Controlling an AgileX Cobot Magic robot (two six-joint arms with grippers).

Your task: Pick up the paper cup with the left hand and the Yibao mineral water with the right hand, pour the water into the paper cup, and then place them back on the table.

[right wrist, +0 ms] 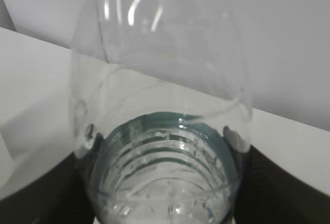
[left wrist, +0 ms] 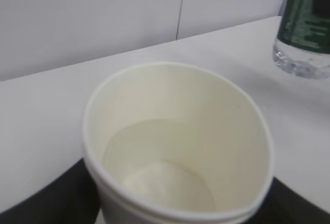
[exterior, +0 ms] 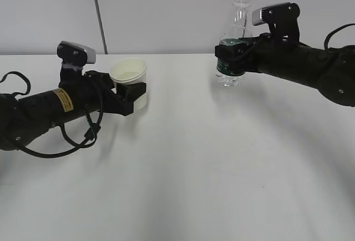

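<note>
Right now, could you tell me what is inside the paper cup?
The paper cup held by the left hand shows a cream interior with shallow clear liquid at the bottom.

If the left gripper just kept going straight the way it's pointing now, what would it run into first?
Likely the back wall. The left gripper, shut on the paper cup, points across the table toward it, with bare tabletop between. Depth is uncertain, but it should pass to the left of the bottle held by the right gripper.
</note>
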